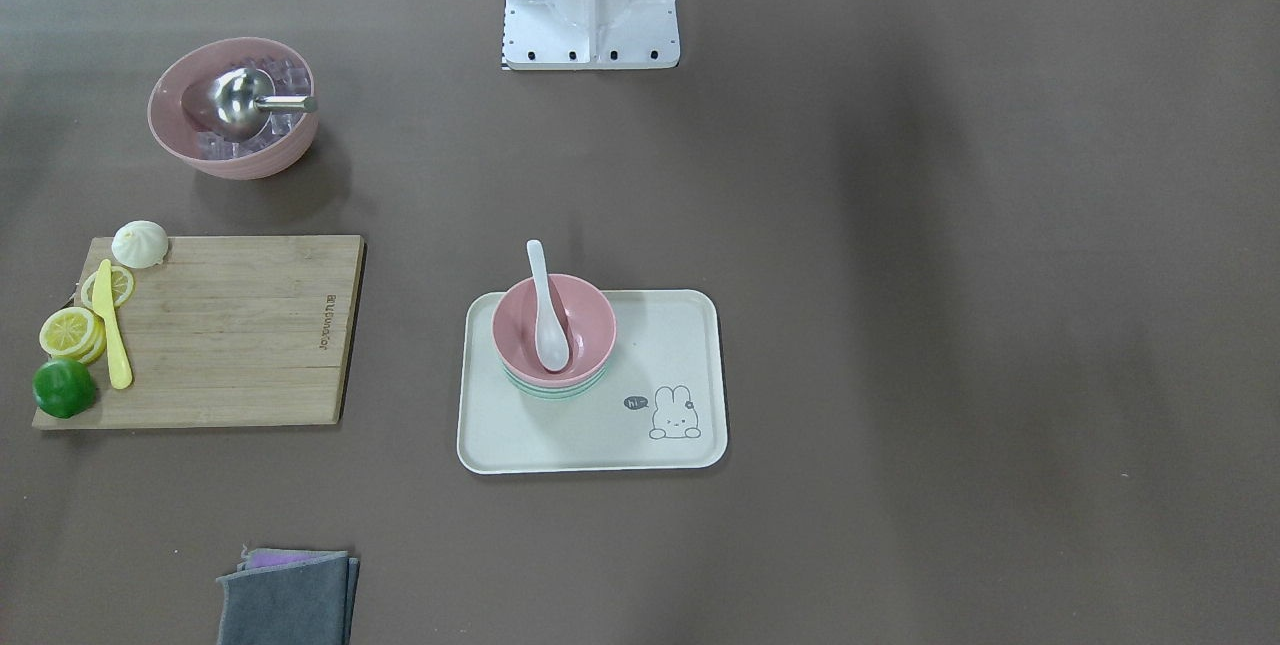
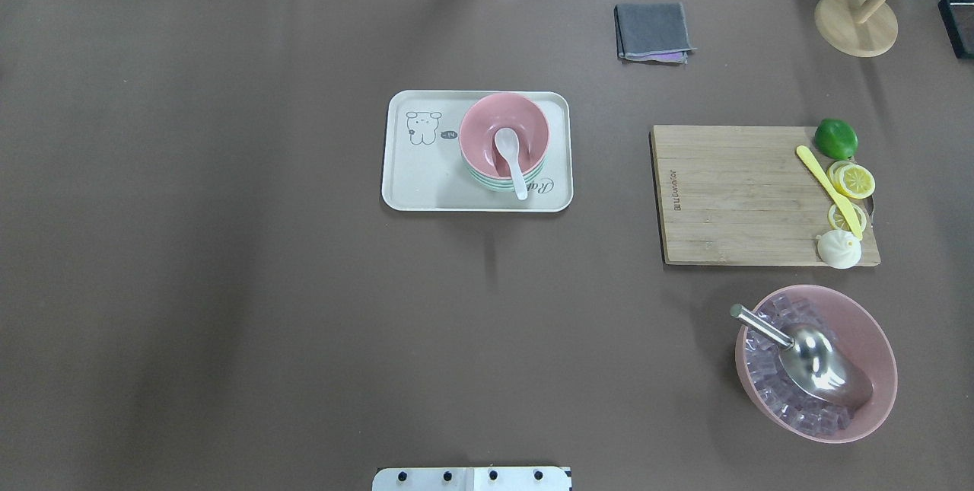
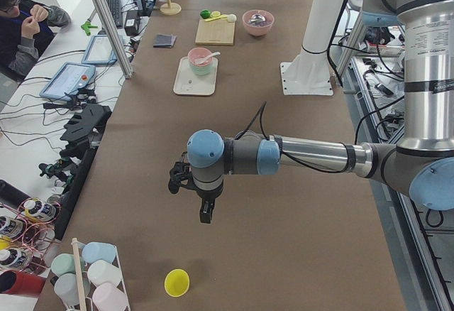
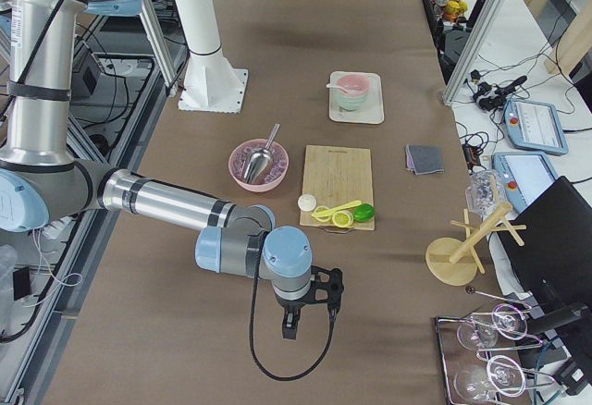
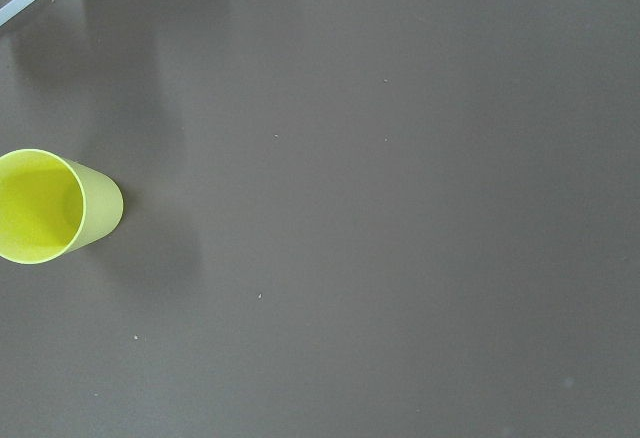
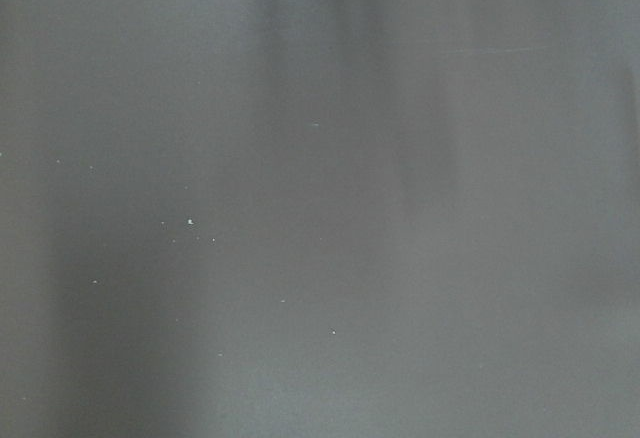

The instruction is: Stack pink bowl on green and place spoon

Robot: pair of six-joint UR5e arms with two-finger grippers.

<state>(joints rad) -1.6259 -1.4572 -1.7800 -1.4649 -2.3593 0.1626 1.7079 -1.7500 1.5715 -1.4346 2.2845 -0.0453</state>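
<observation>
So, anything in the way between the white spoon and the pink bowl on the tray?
Nothing visible. The white soup spoon already lies inside the small pink bowl, handle leaning on its rim. That bowl sits nested on the green bowl on the cream rabbit-print tray.

Green bowl (only rim visible)

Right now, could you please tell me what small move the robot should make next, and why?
Probably no further move is needed: the small pink bowl already sits nested on the pale green bowl on the cream rectangular tray, with the white soup spoon resting inside it. The task looks done.
</observation>
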